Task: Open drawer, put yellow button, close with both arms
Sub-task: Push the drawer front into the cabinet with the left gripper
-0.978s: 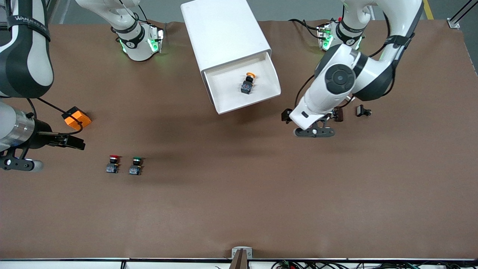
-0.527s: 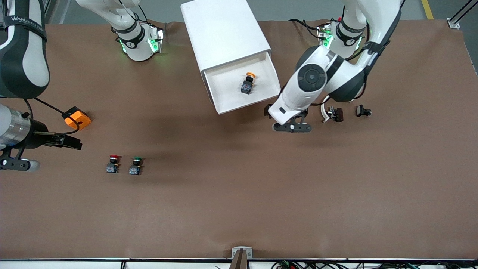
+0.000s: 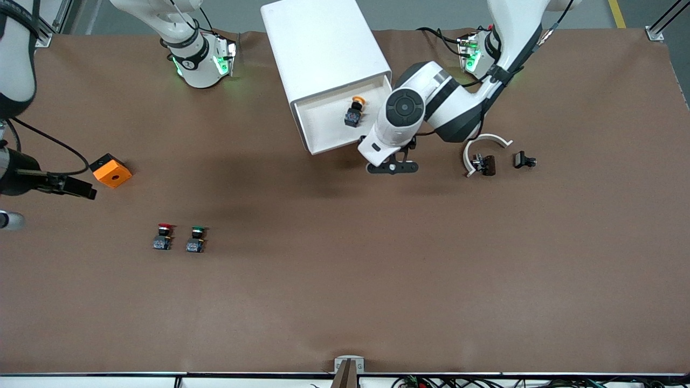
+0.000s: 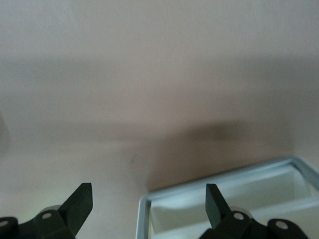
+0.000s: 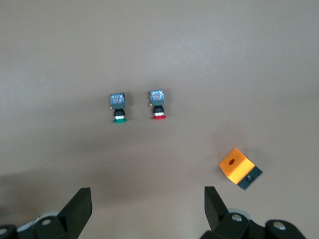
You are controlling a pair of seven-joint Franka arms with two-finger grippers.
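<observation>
**Front view: yellow button lies in the open drawer, both grippers spread and empty**

Front view shows the white cabinet (image 3: 323,48) at the upper centre of the frame, with the drawer (image 3: 323,141) pulled out toward the camera. The yellow button (image 3: 354,110) lies on the white tray inside it, cap pointing toward the cabinet. The left arm reaches in from the upper right of the frame, and the left gripper (image 3: 392,167) hangs at the drawer's corner nearest the left arm's end of the table. In the left wrist view, its fingers (image 4: 79,204) stand wide apart with nothing between them, and the drawer's front rim (image 4: 214,181) shows beneath one fingertip.

The right gripper sits at the frame's left edge in the front view, mostly cut off. The right wrist view shows the right gripper (image 5: 148,206) fully spread and holding nothing, over bare tabletop. Below it lie the red-capped button (image 5: 158,103) and the green-capped button (image 5: 118,106), side by side, with an orange block (image 5: 239,168) near them. In the front view, a white curved piece (image 3: 482,145) and two small black parts (image 3: 524,160) lie at the centre right of the frame.
</observation>
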